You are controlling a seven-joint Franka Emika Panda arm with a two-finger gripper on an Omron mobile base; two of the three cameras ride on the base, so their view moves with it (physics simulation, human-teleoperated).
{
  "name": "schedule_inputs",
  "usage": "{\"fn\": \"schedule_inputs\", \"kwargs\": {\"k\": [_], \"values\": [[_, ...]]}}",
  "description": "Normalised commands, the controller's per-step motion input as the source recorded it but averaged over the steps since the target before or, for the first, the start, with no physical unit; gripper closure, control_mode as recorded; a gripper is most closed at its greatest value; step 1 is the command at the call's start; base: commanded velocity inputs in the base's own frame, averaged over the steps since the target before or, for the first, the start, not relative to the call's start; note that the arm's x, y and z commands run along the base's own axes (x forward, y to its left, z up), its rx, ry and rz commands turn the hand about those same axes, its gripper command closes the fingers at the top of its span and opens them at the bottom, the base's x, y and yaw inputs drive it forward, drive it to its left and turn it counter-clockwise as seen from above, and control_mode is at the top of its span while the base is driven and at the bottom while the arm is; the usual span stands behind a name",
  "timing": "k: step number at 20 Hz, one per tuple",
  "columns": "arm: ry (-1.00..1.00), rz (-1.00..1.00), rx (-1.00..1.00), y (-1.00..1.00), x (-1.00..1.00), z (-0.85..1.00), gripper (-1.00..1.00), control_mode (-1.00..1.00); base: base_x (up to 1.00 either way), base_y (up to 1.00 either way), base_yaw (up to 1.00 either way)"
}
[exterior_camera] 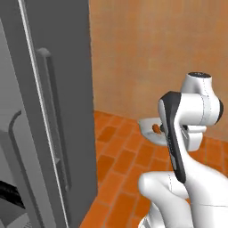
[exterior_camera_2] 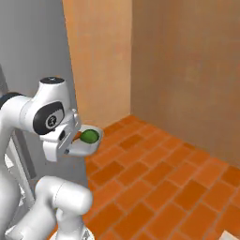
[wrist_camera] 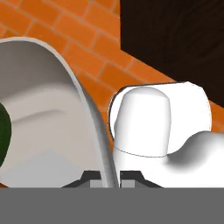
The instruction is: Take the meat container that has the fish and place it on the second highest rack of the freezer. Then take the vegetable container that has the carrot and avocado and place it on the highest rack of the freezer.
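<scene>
Jaws clamped on my gripper point(wrist_camera: 110, 178) pinch the white tray's point(wrist_camera: 89, 113) rim; avocado point(exterior_camera_2: 89, 136) at 9 o'clock inside, carrot point(exterior_camera: 156, 128) alongside.

Even flat rendered light, soft shadows, slightly blurry

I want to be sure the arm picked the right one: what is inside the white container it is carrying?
In the white container, a dark green avocado sits beside an orange carrot. The arm covers the rest of its inside.
</scene>
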Motion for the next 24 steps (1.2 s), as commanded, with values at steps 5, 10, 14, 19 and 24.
{"fn": "schedule_inputs", "kwargs": {"k": [5, 10, 14, 19, 24], "values": [[0.0, 0.0, 0.0, 0.0, 0.0, 0.0, 1.0, 1.0, 0.07, -0.32, 0.82], [0.0, 0.0, 0.0, 0.0, 0.0, 0.0, 1.0, 1.0, 0.12, -0.5, 0.69], [0.0, 0.0, 0.0, 0.0, 0.0, 0.0, 1.0, 1.0, 0.15, -0.69, 0.56], [0.0, 0.0, 0.0, 0.0, 0.0, 0.0, 1.0, 1.0, 0.37, -0.57, 0.59], [0.0, 0.0, 0.0, 0.0, 0.0, 0.0, 1.0, 1.0, 0.43, -0.4, 0.62]]}}
